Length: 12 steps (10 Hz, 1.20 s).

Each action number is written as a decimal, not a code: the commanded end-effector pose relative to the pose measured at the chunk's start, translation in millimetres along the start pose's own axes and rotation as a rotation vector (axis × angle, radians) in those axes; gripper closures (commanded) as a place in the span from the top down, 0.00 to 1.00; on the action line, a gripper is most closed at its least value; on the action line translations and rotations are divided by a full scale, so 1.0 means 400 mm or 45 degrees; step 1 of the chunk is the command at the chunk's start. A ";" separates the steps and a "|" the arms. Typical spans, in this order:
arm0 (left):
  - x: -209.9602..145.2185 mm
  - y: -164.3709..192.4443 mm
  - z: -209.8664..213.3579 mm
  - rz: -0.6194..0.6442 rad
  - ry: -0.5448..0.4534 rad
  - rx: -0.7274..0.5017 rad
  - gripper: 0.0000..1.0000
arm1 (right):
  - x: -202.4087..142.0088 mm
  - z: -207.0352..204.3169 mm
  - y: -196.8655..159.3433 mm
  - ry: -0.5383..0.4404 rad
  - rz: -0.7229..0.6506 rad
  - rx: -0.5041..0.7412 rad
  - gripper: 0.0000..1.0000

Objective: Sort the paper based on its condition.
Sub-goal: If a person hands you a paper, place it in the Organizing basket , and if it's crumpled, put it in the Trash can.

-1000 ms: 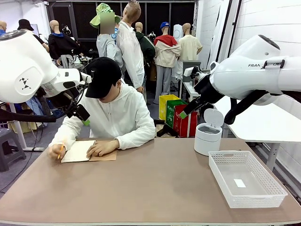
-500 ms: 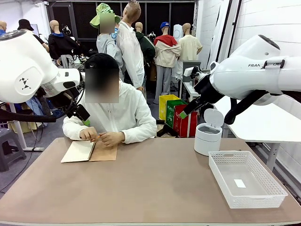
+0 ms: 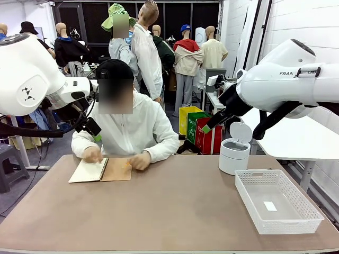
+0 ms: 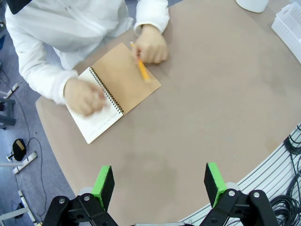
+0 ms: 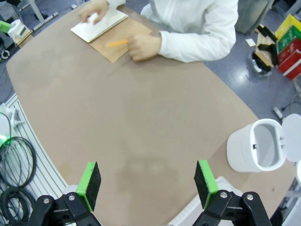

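Currently paper [image 4: 96, 127] flat under person's hand [image 4: 84, 96], long axis along notebook [image 4: 127, 77] spiral; left fingers [image 4: 103, 181], right fingers [image 5: 89, 184] apart.

brown table [image 3: 175, 211], open notebook [image 3: 87, 170], white basket [image 3: 288, 225], white bin [image 3: 233, 159]

Front view fixed, raised above desk [image 3: 175, 211] near edge, facing across to person [image 3: 132, 127] upper left. Wrist views high, looking down past left pincer [image 4: 160, 181] and right pincer [image 5: 147, 184] at bottom edge. All three share notebook [image 3: 100, 170] and desk top.
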<state>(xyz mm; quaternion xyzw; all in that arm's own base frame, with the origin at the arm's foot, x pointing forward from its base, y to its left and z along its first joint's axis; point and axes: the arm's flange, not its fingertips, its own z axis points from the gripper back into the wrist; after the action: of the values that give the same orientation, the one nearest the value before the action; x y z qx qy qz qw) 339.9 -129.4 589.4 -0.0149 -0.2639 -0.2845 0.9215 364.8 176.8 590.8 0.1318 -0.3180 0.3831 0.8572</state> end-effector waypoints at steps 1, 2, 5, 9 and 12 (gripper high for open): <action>0.000 0.002 0.002 -0.005 -0.003 0.001 1.00 | 0.000 -0.002 0.001 -0.002 -0.001 0.009 1.00; 0.000 0.002 0.002 -0.005 -0.003 0.001 1.00 | 0.000 -0.002 0.001 -0.002 -0.001 0.009 1.00; 0.000 0.002 0.002 -0.005 -0.003 0.001 1.00 | 0.000 -0.002 0.001 -0.002 -0.001 0.009 1.00; 0.000 0.002 0.002 -0.005 -0.003 0.001 1.00 | 0.000 -0.002 0.001 -0.002 -0.001 0.009 1.00; 0.000 0.002 0.002 -0.005 -0.003 0.001 1.00 | 0.000 -0.002 0.001 -0.002 -0.001 0.009 1.00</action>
<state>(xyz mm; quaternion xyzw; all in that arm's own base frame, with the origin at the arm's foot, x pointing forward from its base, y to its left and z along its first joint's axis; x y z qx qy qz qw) 339.9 -129.4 589.4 -0.0149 -0.2639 -0.2845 0.9215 364.8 176.8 590.8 0.1318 -0.3180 0.3831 0.8571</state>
